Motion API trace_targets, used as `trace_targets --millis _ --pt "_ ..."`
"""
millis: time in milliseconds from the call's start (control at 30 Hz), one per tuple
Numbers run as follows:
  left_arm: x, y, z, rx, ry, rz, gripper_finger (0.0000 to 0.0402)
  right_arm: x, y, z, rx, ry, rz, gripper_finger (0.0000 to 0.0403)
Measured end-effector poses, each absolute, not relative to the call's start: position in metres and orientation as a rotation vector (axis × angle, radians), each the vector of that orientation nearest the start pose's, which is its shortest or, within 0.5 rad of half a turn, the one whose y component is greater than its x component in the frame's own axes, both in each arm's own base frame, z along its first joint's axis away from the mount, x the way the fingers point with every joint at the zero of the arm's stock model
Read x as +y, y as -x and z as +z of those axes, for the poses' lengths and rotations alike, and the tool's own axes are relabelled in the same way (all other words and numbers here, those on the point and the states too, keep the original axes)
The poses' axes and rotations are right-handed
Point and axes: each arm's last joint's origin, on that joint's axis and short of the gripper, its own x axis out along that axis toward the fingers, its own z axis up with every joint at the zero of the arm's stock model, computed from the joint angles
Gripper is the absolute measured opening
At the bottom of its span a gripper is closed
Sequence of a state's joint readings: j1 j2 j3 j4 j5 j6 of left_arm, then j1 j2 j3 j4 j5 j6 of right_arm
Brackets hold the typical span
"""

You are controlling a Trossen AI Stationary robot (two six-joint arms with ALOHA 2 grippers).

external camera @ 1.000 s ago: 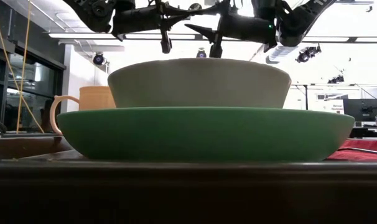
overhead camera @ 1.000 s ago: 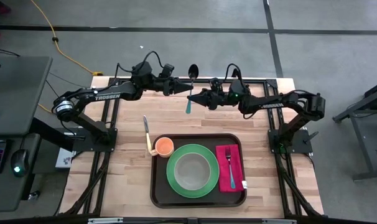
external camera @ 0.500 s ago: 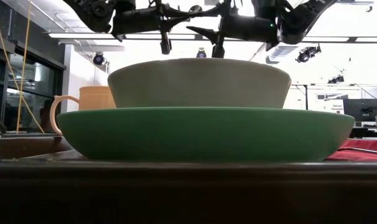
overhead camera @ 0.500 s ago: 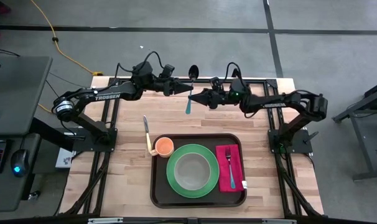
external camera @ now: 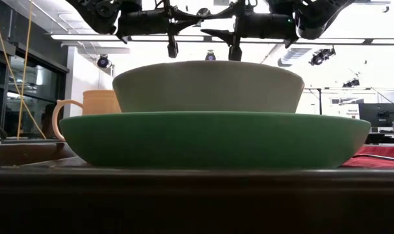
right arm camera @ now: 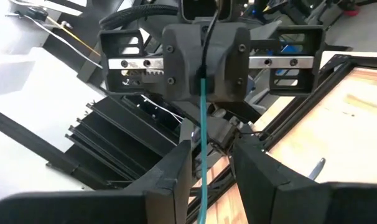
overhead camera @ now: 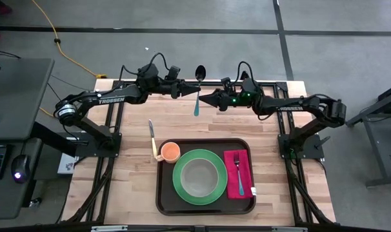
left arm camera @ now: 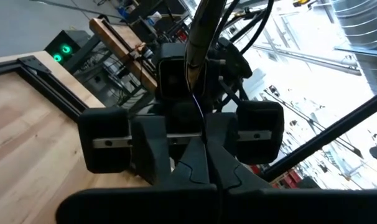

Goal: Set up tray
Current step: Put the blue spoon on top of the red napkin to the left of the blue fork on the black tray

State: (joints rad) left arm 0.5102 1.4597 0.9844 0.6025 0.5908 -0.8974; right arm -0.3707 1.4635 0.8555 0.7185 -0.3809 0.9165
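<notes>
A spoon [overhead camera: 197,96] with a dark bowl and a teal handle hangs high over the table's far edge, and my left gripper [overhead camera: 196,86] is shut on it. My right gripper [overhead camera: 204,98] faces it from the right, level and open. In the right wrist view the teal handle [right arm camera: 202,130] shows between its fingers; the high view puts the fingertips just right of the handle, apart from it. Near the table's front lies the dark brown tray [overhead camera: 164,193]. It carries a green plate [overhead camera: 180,187] with a grey bowl [overhead camera: 199,176], an orange cup [overhead camera: 170,152] and a magenta napkin [overhead camera: 233,187] with a fork [overhead camera: 237,169]. My left gripper pinches the spoon between its two fingers at the bowl end of the teal handle [right arm camera: 202,82], just behind the dark neck. The fingers come level from the table's left and lie across the spoon. The spoon is lifted clear, held level, bowl toward the far edge, the handle toward the table's front.
A knife [overhead camera: 151,132] lies on the bare wood left of the tray's far corner. Between the tray and the arms is open tabletop. The black frame rails [overhead camera: 273,84] run along the table's far edge under both arms.
My right gripper has drawn back toward the table's right edge, away from the spoon's teal handle, with its arm shifting right. The spoon has stayed in my left gripper, lifted clear in the same place.
</notes>
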Motion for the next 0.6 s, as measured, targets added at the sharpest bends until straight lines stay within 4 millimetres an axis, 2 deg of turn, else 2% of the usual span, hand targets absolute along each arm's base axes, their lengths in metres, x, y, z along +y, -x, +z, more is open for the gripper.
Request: trace_targets --millis 467,600 --pt "0.1404 -0.2965 0.3189 -0.076 0.83 -0.105 0.001 -0.1072 -0.3033 0.2858 -0.107 -0.872 0.025 0.0098" --pt "0.1405 -0.2966 0.3188 -0.079 0.831 -0.098 0.001 -0.1071 -0.3034 0.2857 -0.109 -0.872 0.022 0.0083"
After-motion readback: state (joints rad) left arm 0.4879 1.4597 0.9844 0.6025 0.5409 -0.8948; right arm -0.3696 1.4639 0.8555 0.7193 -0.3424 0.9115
